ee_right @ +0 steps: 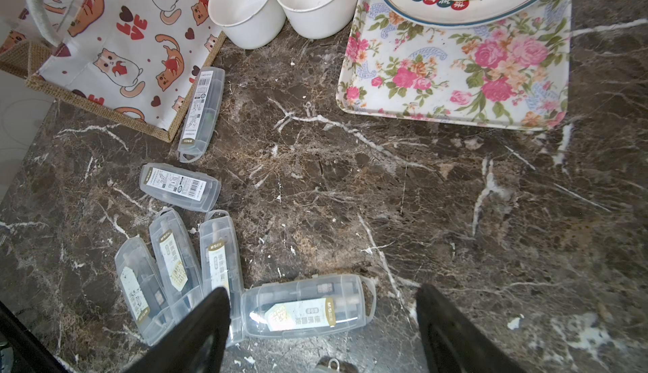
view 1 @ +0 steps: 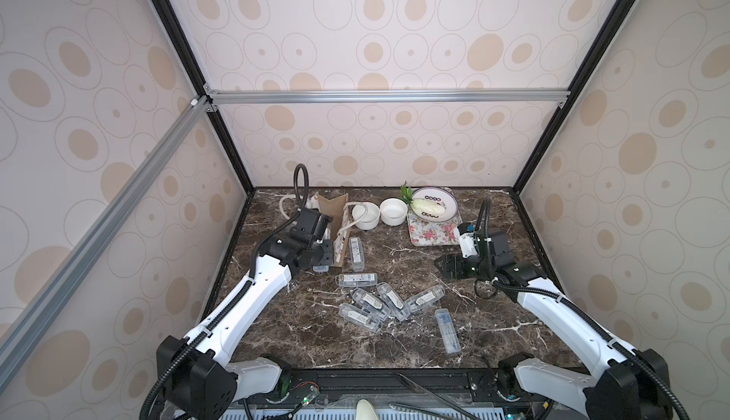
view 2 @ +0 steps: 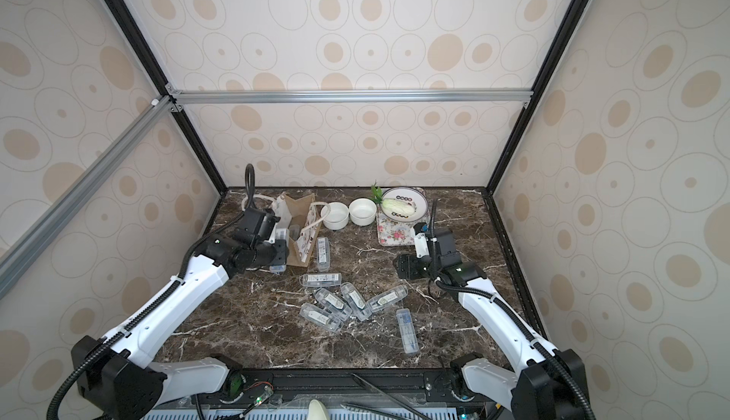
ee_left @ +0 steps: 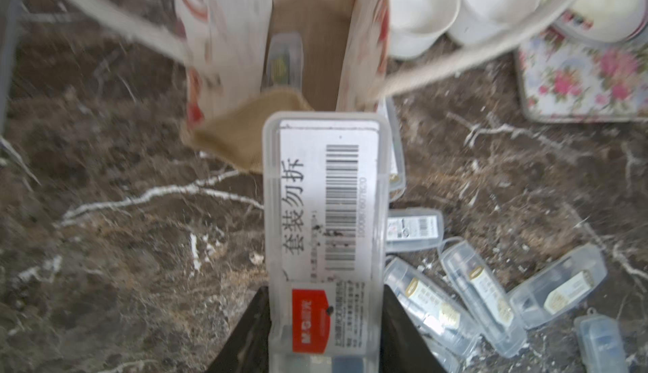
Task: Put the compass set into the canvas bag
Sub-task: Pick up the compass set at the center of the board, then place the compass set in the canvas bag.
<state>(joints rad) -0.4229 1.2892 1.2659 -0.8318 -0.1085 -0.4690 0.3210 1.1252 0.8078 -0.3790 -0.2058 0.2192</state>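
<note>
Your left pincer (ee_left: 324, 294) pinches compass set (ee_left: 326, 192), its end at mouth of bag (ee_left: 308, 31), bag upright on tabletop (ee_left: 105, 213). Your right pincer (ee_right: 322, 294) spread above loose set (ee_right: 308, 308).

Bare tabletop (view 1: 414, 264) right of centre, compass cases (view 1: 391, 301) strewn mid-table — bowls (view 1: 393, 218), tray (view 1: 430, 234) along the back, canvas bag (view 1: 330, 210) back-left

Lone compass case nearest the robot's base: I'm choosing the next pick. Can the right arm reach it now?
Probably yes. The right gripper is open and empty, and the lone case lies flat on that arm's side, apart from the pile, with nothing on it.
</note>
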